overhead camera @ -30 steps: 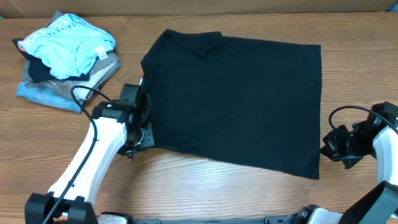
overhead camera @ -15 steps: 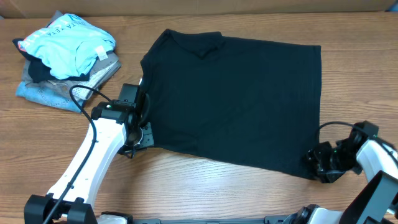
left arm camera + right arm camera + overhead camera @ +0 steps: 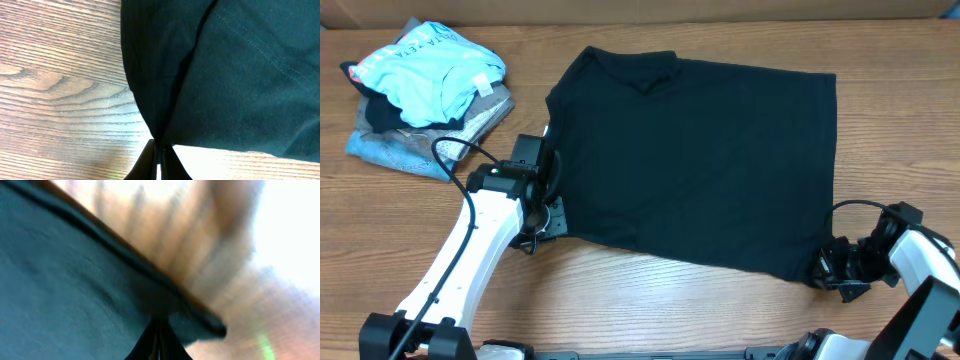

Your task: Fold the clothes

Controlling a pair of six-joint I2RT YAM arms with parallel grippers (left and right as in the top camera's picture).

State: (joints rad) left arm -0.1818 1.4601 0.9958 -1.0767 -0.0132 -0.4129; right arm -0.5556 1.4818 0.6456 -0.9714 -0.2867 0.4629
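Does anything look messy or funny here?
Only the light blue garment at the far left: it sits crumpled on the folded pile. The black T-shirt lies slightly slanted, its near left corner held up by the left tool.

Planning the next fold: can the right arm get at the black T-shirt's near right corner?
Likely yes: the right tool sits shut on that corner of the black T-shirt, with nothing in between.

Bright, even light and sharp overhead view; right wrist view motion-blurred, with blown-out glare at right.
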